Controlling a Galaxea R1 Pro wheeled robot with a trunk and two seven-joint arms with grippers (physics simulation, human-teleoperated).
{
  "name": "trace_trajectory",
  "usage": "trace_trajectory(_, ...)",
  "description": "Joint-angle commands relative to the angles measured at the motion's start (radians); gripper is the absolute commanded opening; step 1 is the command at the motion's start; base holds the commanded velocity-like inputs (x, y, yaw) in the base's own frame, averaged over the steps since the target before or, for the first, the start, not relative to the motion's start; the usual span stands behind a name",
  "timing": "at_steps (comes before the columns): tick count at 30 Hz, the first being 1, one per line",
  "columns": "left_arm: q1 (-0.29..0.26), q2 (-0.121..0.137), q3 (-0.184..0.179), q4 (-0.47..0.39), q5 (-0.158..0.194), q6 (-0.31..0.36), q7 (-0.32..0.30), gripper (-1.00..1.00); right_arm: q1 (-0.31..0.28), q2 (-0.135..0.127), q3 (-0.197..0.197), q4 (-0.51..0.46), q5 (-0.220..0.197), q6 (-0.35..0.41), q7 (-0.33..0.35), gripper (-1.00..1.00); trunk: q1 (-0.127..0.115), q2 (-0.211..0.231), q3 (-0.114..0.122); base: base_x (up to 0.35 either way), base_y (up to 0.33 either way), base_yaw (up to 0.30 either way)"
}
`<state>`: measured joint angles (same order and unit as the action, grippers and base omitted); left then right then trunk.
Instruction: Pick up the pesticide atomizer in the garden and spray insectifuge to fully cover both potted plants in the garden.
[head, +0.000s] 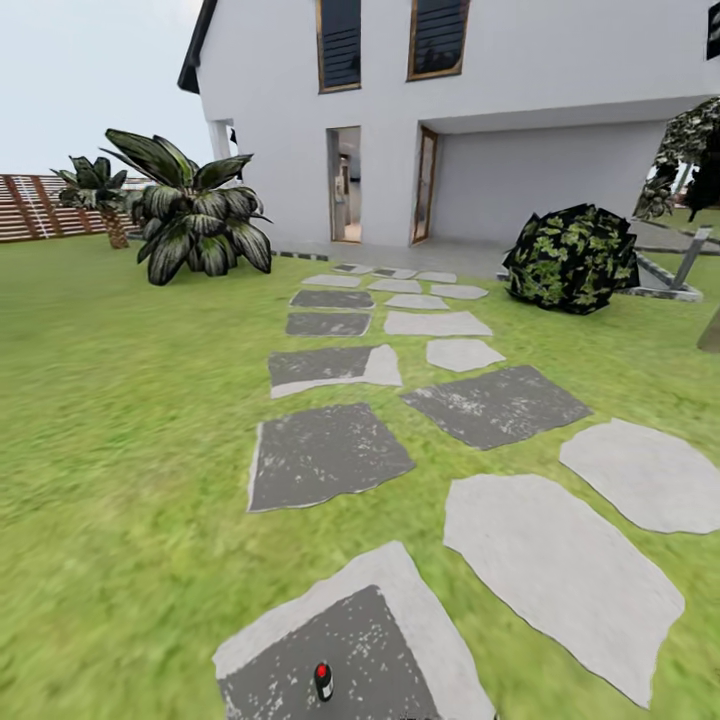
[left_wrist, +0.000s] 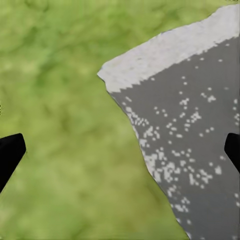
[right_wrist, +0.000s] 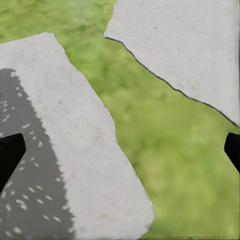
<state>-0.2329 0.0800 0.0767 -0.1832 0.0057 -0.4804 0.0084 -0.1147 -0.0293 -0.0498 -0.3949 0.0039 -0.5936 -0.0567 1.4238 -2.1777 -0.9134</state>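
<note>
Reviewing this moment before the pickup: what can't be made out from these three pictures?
- Small dark spray bottle with red top, head view: too small to read its label or tell its nozzle direction.
- Brown slatted wooden fence, head view: cut off by the left edge.
- Left gripper and right gripper, wrist views: just black fingertips at the edges, wide apart; the rest is out of frame.
</note>
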Motion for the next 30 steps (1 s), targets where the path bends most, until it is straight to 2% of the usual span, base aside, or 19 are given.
trace_trajectory(1, 0.000, 0.000, 0.003, 0.001, 0.000, -0.003, -0.001, 1.00, -0.001, 0.000, -0.001, 0.001, 0.001, -0.003, -0.002, 1.00, 0.000, 0.000, -0.001, 0.000, 0.318, -0.300)
trace_trajectory(11, 0.000, 0.000, 0.003, 0.001, 0.000, -0.004, -0.001, 1.00, 0.000, 0.000, -0.001, 0.001, 0.001, -0.003, -0.002, 1.00, 0.000, 0.000, -0.001, -0.011, 0.317, -0.300)
trace_trajectory(22, 0.000, 0.000, 0.003, 0.001, 0.000, -0.003, -0.001, 1.00, -0.001, 0.000, -0.001, 0.001, 0.001, -0.003, -0.002, 1.00, 0.000, 0.000, -0.001, -0.125, 0.294, -0.300)
trace_trajectory(30, 0.000, 0.000, 0.003, 0.001, 0.000, -0.003, -0.001, 1.00, -0.001, 0.000, -0.001, 0.001, 0.001, -0.003, -0.002, 1.00, 0.000, 0.000, -0.001, -0.028, 0.083, -0.300)
